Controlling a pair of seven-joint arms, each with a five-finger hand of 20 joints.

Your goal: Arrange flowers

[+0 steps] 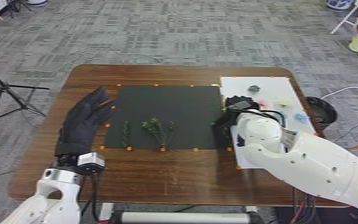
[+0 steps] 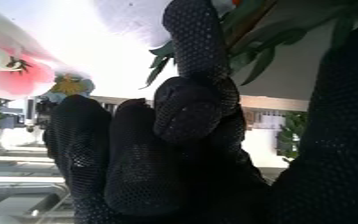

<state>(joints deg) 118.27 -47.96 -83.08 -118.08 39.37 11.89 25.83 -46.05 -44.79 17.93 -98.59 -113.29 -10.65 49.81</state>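
In the head view my left hand (image 1: pixel 85 120) is raised above the black mat's left edge, fingers straight. My right hand (image 1: pixel 232 116) is low over the seam between the black mat (image 1: pixel 144 100) and the white board (image 1: pixel 273 86). Green sprigs (image 1: pixel 155 129) lie on the mat's lower left part. Pale grey (image 1: pixel 254 89), pink (image 1: pixel 262 103), cream (image 1: pixel 284 102) and blue (image 1: pixel 301 117) flowers are on the board. In the right wrist view my right hand (image 2: pixel 189 112) has loosely bent fingers and the thumb apart; a leafy stem (image 2: pixel 246 35) is beyond them, contact unclear. A pink flower (image 2: pixel 24 75) is nearby.
Small orange markers edge the mat and board on the brown table (image 1: pixel 175 175). A black bin (image 1: pixel 322 111) stands off the table's right side. A black tripod (image 1: pixel 11 90) is on the floor at the left. My right forearm covers the board's lower part.
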